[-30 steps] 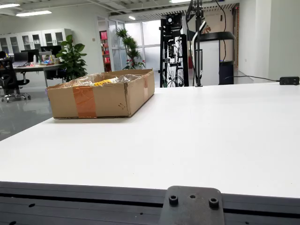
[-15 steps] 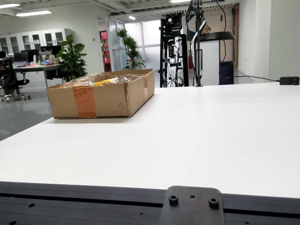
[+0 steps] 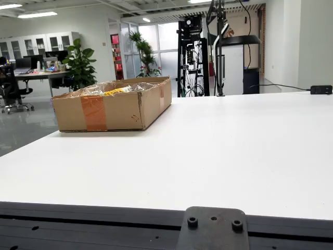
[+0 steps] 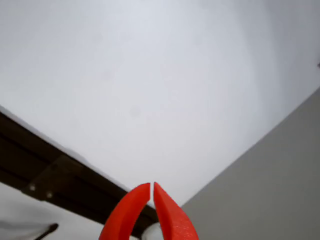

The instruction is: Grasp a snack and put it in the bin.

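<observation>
**Meanwhile, the end effector sits closed over bare bench**

Over on the far left of the white bench (image 3: 234,156), seen from the low side view, a shallow cardboard box (image 3: 112,107) rests with a strip of orange tape down its near wall. Crinkled clear wrappers and a yellow snack (image 3: 115,91) poke up just above its rim, so the snacks lie inside that box. The rest of the bench top is plain white right up to the dark metal edge nearest the camera, where a small black bracket (image 3: 213,229) with 2 bolts juts up.

From the view that rides on the arm, the end effector (image 4: 151,189) shows as 2 red curved fingers (image 4: 127,215) with their tips pressed together and nothing between them. Beyond the tips lies white bench surface, a dark frame rail (image 4: 60,175) crossing the lower left, and grey floor at the lower right.

Behind the bench stand a black equipment rack (image 3: 192,57), leafy potted plants (image 3: 79,62) and office desks.
</observation>
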Controlling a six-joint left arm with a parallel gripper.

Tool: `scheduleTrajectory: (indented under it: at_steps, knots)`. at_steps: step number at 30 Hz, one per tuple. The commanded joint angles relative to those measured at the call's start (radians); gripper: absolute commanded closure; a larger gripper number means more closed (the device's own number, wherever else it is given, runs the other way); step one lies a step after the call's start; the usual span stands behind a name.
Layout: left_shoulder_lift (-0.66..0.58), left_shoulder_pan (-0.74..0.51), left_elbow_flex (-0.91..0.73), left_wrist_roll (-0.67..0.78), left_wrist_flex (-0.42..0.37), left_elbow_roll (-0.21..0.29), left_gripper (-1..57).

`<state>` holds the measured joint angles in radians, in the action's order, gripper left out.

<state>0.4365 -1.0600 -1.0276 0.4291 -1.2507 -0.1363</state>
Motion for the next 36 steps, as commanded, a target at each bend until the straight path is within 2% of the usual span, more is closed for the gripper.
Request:
scheduleTrajectory:
  at_steps: [1,18,36]
  knots:
    - [0.001,-0.029,0.001,0.000,0.000,0.000,56.2]
    - [0.004,-0.159,0.001,0.039,0.002,0.005,56.2]
    - [0.003,-0.055,0.001,0.038,0.002,0.003,56.2]
